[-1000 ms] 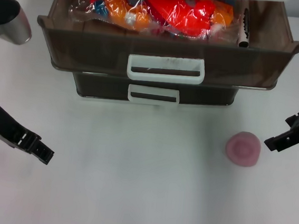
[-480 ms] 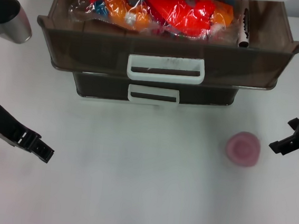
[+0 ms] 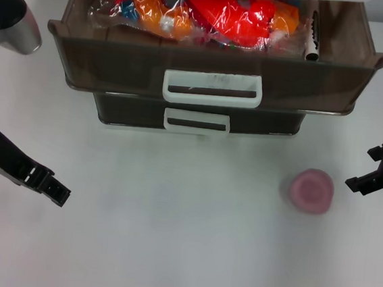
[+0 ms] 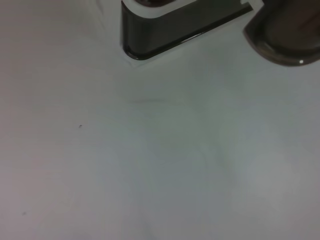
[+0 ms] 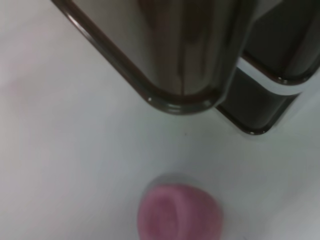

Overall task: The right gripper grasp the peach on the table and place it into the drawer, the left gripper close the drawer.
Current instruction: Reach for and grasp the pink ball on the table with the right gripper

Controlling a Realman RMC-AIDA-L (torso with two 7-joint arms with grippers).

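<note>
Just beside the right gripper, off its fingertips and not yet touched, sits the peach on the table, in front of the open drawer. Fingers spread apart, holding nothing. Best centred over the dimple before closing gently. Left gripper parked well apart; cannot tell its finger state.

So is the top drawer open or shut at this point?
Open. The drawer is pulled well out past the one beneath, its wrapped packets visible from above. The peach sits on the table, outside it.
</note>
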